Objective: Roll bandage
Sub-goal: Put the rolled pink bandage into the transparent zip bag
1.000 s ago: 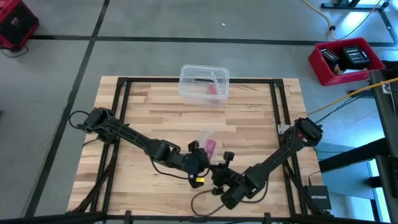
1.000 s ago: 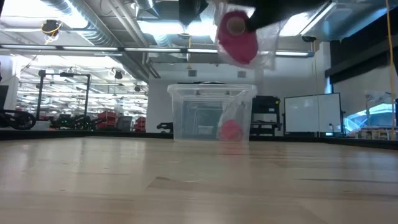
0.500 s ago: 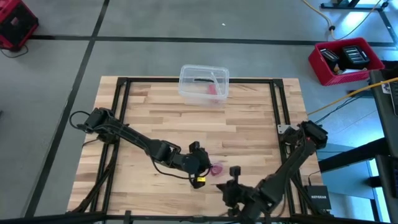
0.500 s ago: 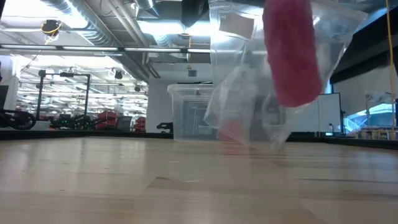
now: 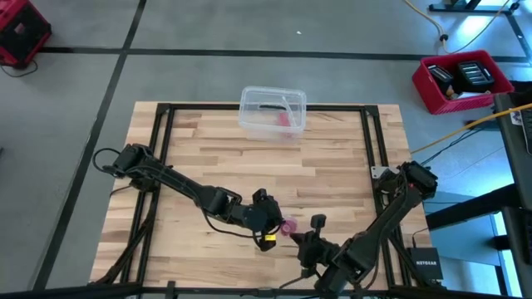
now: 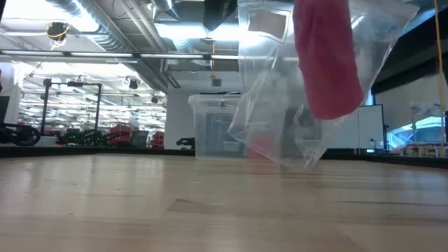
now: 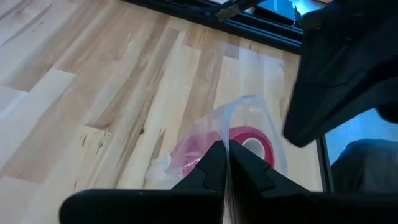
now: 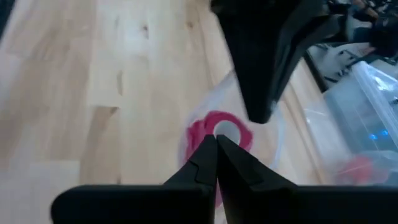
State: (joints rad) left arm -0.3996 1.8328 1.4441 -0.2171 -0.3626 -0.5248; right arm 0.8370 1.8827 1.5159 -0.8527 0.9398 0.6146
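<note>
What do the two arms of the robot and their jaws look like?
Both arms are dark, slim and jointed, with black cables trailing beside them. The left gripper carries a small yellow marking near its wrist. In each wrist view, the jaws are matte black, flat and angular, tapering towards their tips. The right gripper looks all black.

In the low view the bandage point(image 6: 325, 59) and the clear wrapper point(image 6: 280, 119) around it run off the top edge, so whatever holds them up there stays out of sight. The wrapper also blurs the plastic box point(image 6: 217, 126) behind it, and the pink thing inside that box shows only as a smear.

From above, the bandage is a tiny pink spot between the two arms, too small to tell its shape, and the wrapper cannot be made out there. The right arm's lower part is cut by the bottom edge.

In the left wrist view the left pincer point(image 7: 225, 163) covers the near side of the roll, and a dark blurred arm hides the far corner of the desk point(image 7: 93, 74).
</note>
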